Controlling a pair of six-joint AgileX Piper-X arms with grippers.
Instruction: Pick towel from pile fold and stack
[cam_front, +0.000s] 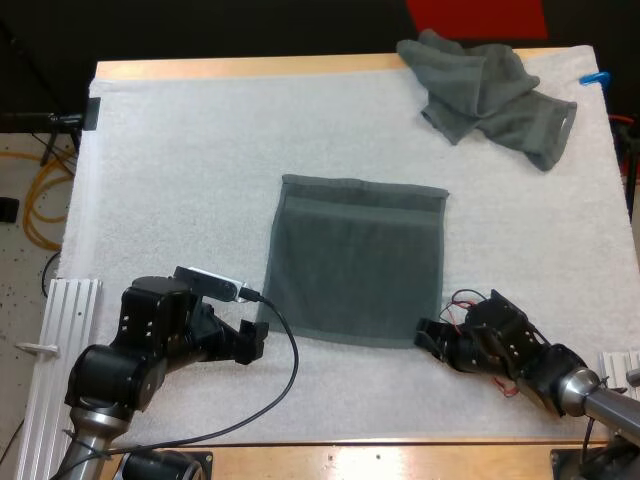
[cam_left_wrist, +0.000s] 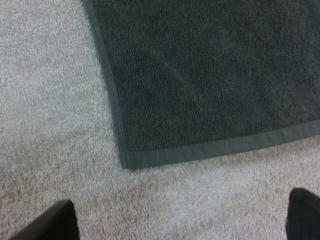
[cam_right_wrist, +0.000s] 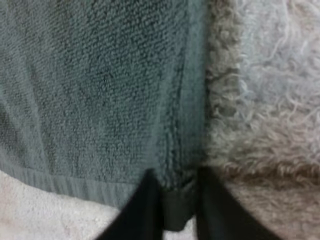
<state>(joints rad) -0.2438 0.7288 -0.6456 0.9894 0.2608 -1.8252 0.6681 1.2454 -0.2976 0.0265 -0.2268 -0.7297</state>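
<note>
Shows a dark grey-green flat towel (cam_front: 358, 262) spread in the middle of the white mat (cam_front: 180, 180), with a narrow band along its far edge; shows a crumpled towel (cam_front: 490, 95) well apart at the mat's far right corner, reaching the far strip of the wooden table (cam_front: 250, 67); finds the left gripper (cam_front: 255, 340) high over the mat just beside the flat towel's near left corner; from the left wrist view, sees its fingers (cam_left_wrist: 55, 222) standing wide apart, bare mat between them, the flat towel (cam_left_wrist: 210, 75) and its hemmed corner just ahead and untouched; grips nothing there; finds the right gripper (cam_front: 430, 335) at the near right corner; from the right wrist view, sees its fingers (cam_right_wrist: 140, 210) pressed from both sides on that corner's hem, pinching the flat towel (cam_right_wrist: 100, 90) beside the white mat (cam_right_wrist: 270, 100).
</note>
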